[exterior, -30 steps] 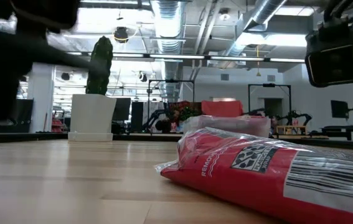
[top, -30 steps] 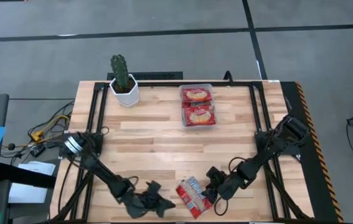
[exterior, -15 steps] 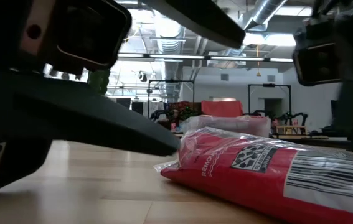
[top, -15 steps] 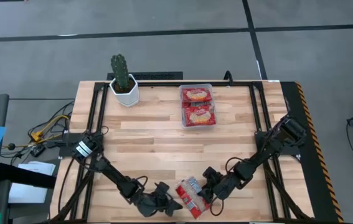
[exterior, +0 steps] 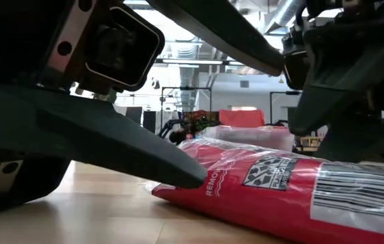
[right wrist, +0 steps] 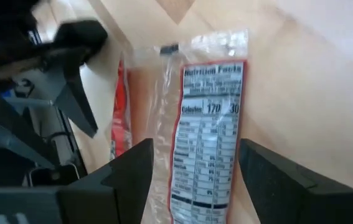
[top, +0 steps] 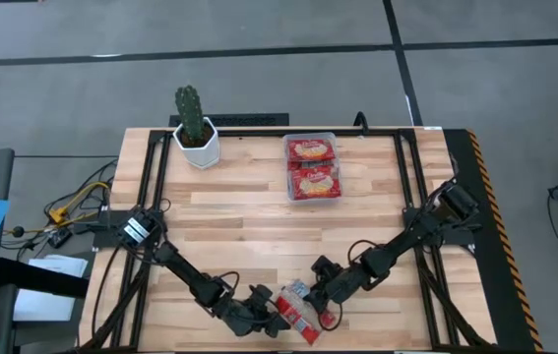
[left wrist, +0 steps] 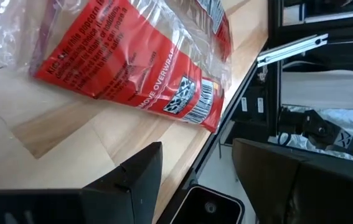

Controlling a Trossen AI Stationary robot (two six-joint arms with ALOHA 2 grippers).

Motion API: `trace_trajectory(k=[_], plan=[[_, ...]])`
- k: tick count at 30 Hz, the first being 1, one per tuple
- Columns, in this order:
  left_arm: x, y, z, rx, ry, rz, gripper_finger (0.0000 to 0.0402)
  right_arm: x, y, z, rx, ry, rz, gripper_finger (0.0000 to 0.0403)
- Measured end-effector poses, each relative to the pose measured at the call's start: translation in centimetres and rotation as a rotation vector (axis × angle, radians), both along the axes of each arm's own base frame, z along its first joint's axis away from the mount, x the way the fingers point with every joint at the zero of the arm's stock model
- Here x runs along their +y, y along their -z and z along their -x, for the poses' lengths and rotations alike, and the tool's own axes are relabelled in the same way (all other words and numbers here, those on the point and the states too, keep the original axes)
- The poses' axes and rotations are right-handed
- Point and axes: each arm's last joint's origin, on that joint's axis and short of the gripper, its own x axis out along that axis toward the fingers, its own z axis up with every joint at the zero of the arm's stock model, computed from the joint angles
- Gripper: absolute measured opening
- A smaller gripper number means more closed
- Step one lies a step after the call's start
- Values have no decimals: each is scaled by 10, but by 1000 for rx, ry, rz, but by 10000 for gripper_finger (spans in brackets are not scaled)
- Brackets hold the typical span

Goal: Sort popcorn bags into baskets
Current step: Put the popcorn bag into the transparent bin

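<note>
One red popcorn bag (top: pixel 298 315) lies flat on the wood near the table's front edge, its nutrition label (right wrist: pixel 204 143) facing up. My left gripper (top: pixel 265 321) is low at the bag's left side and open. Its fingertips (left wrist: pixel 154 152) stop just short of the bag (left wrist: pixel 139 62). My right gripper (top: pixel 324 297) is open over the bag's far right part, one finger (right wrist: pixel 129 171) on either side of the label. The clear basket (top: pixel 335 138) at the table's far middle holds two red bags (top: pixel 312 167). My right gripper slants down from the table's right, its two fingers on either side of the bag's label end (right wrist: pixel 182 186). Whether the fingers touch the bag, I cannot tell. The bag lies flat on the table.
A white pot with a cactus (top: pixel 196 133) stands at the far left. Black frame rails (top: pixel 151 187) run along the table's left, right and far sides. Bare wood (top: pixel 249 226) lies between the bag and the basket.
My left gripper has gone toward the table's right along the near edge and come down beside the bag. My right gripper has moved toward the table's left, over the bag. The bag's near end has slid slightly left.
</note>
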Motion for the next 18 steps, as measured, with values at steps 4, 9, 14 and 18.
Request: trace_trajectory(k=[4, 9, 14, 18], plan=[[3, 0, -2, 2, -22, 11, 185, 4, 10, -2, 22, -54, -19, 260], [9, 4, -2, 61, -84, 62, 185, 8, 14, -4, 27, -79, -29, 260], [13, 7, -2, 111, -149, 122, 185, 10, 8, -11, 15, -85, -25, 260], [19, 8, -5, 158, -151, 176, 185, 9, 4, -19, 5, -98, -31, 260]])
